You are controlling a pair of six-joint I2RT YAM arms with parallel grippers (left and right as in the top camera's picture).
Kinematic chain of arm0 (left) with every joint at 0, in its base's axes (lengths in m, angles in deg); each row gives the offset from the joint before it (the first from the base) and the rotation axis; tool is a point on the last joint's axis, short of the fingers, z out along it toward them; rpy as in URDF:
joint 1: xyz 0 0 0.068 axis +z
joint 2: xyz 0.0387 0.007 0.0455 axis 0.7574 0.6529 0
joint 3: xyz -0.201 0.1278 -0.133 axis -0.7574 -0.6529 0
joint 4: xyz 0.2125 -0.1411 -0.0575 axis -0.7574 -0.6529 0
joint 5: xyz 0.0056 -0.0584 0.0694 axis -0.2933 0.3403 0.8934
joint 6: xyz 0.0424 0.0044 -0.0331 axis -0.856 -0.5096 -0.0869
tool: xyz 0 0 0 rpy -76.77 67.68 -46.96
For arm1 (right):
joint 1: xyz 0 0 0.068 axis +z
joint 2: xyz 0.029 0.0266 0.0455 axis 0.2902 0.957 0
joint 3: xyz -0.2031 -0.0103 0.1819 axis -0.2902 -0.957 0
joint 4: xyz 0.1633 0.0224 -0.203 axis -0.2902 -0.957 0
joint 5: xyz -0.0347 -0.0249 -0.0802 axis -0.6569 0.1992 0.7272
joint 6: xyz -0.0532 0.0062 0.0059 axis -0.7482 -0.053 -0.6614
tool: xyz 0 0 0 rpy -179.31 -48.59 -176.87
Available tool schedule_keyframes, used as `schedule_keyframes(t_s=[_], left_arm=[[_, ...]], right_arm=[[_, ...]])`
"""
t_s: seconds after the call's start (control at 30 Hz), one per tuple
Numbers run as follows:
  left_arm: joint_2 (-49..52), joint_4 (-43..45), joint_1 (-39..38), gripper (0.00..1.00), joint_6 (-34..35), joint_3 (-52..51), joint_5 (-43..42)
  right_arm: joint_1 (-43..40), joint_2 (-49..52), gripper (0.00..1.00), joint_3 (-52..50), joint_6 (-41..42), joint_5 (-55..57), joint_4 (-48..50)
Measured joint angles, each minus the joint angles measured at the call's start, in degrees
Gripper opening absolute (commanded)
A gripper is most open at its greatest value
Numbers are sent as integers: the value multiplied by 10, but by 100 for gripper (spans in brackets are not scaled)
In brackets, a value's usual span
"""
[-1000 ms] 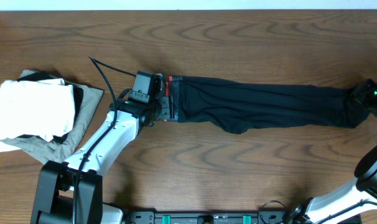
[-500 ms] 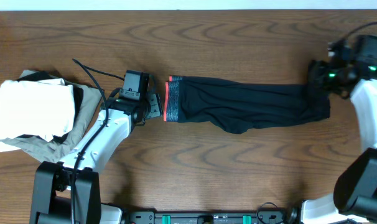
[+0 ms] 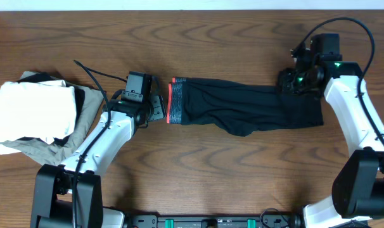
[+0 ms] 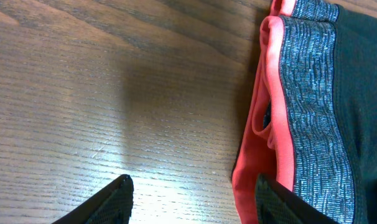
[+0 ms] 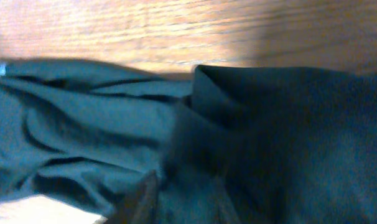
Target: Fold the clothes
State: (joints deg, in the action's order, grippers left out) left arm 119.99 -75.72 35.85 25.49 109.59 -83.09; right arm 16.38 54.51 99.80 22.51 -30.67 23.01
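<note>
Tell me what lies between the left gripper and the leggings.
Only a narrow strip of bare table, seen overhead, separates the left gripper from the leggings' coral waistband edge.

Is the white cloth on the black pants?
No, the white folded cloth lies on an olive-grey garment, apart from the long black leggings.

No readable text, label or number on leggings [image 3: 243,107] or elsewhere.
</note>
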Motion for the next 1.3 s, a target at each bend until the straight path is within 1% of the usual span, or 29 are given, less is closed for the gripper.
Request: schedule_keyframes(t_s=[0.27,0.33,0.53,0.8,0.9,1.13,1.17,1.3], left_arm=[[0,0,0,64,0,0,0],[0,0,0,68,0,0,0],[0,0,0,76,2,0,-5],[8,0,0,82,5,0,-74],[25,3,0,83,16,0,-95],[101,52,0,83,39,0,-180],[106,70,1,83,43,2,-199],[125,92,2,83,52,8,-244]], right_arm=[[19,0,32,0,-2,2,-5],[19,0,32,0,-2,8,-5],[19,0,32,0,-2,40,-6],[19,5,29,0,-2,52,-17],[19,14,29,0,-2,56,-23],[19,21,28,0,-4,62,-24],[19,21,27,0,-4,62,-26],[19,21,27,0,-4,62,-26]])
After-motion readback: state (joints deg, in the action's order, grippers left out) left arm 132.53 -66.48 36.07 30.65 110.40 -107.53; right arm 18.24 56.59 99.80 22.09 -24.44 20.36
